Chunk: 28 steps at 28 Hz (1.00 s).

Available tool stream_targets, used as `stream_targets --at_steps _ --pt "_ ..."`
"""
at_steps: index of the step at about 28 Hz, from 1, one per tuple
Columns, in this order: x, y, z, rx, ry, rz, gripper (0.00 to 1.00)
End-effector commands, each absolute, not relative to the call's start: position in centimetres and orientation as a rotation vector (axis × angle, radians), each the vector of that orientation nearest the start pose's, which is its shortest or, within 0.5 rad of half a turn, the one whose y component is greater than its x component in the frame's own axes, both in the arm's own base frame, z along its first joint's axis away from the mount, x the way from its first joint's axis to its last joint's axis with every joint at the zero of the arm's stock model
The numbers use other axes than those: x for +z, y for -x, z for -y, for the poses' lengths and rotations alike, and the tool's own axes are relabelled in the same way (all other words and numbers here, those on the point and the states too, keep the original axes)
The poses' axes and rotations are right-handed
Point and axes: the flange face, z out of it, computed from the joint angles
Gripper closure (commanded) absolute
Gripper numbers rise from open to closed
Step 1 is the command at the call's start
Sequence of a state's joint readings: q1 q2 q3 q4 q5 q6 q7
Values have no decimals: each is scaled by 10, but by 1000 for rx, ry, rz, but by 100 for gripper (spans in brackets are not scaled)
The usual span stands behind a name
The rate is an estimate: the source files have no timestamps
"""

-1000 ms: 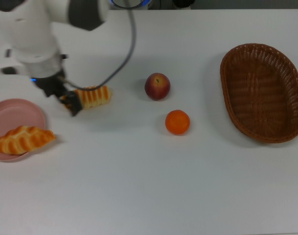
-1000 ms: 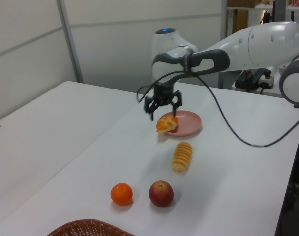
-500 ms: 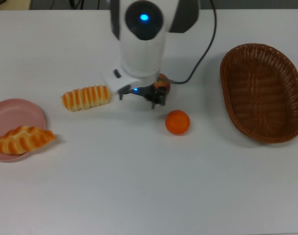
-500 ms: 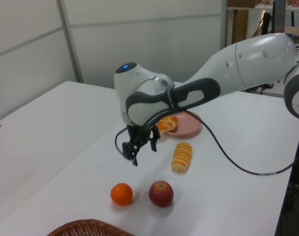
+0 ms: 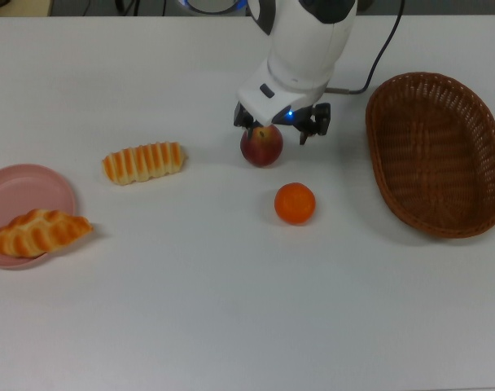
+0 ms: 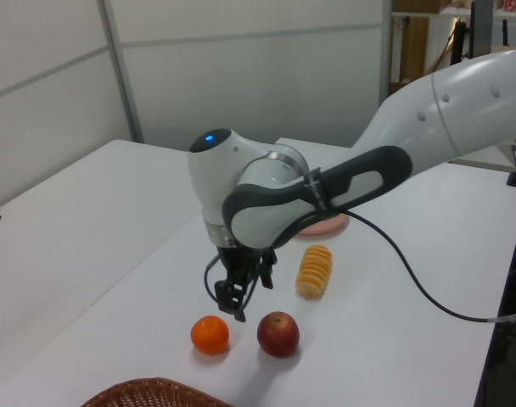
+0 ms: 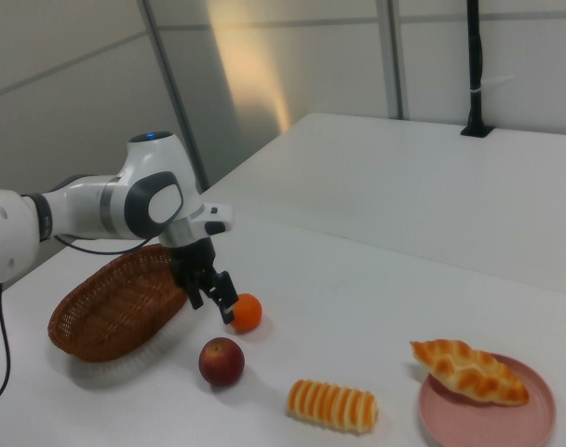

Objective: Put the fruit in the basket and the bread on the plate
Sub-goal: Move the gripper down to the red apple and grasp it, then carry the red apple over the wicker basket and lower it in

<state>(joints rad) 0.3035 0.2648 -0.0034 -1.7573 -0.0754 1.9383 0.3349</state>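
End effector [image 5: 282, 130] open, empty, hovering just above the apple [image 5: 261, 145] on the table [image 5: 231, 309]; orange [image 5: 295, 204] near the apple, basket [image 5: 436, 152] well apart from it.

A dark red apple [image 5: 261, 146] sits upright on the white table, its yellowish stem dimple facing up. A bright orange citrus [image 5: 295, 204] lies near it, apart. The oval brown wicker basket [image 5: 440, 151] stands empty at the top view's right. A straight ridged roll [image 5: 144, 162] lies on the table, while the braided loaf [image 5: 39, 232] rests across the pink plate [image 5: 19, 191], its tip overhanging the rim.
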Motion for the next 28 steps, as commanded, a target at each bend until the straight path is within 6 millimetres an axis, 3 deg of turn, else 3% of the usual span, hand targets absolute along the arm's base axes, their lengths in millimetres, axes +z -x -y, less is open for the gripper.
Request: stream_targets --at_steps 1,15,28 --pt "390 -574 -168 146 3254 46 0" --pt "351 -564 -165 146 3264 54 0" --pt "302 -578 -155 137 3306 12 0"
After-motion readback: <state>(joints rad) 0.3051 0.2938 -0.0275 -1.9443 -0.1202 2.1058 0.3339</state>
